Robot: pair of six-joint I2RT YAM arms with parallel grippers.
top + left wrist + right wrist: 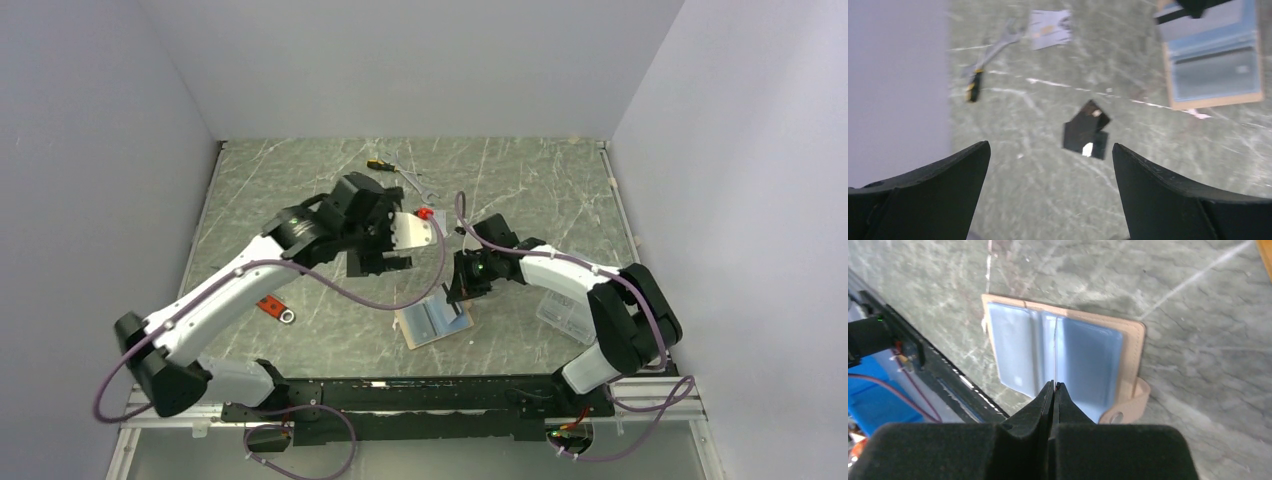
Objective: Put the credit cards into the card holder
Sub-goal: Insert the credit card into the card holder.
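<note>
My left claw (1049, 150) hung wide and empty. The black card (1087, 132) lay on the table just ahead of its tips, in line with the gap. My right claw (1054, 386) was closed tight, tips down over one half of the open card holder (1088, 355); whether it pinched a sleeve leaf I could not tell. I judged I should lower the left claw squarely, catch one card edge, and keep the holder pinned. Only the left wrist view showed the whole black card, with a silver card (1050, 29) farther ahead. The right wrist and top views showed the holder's fold.
</note>
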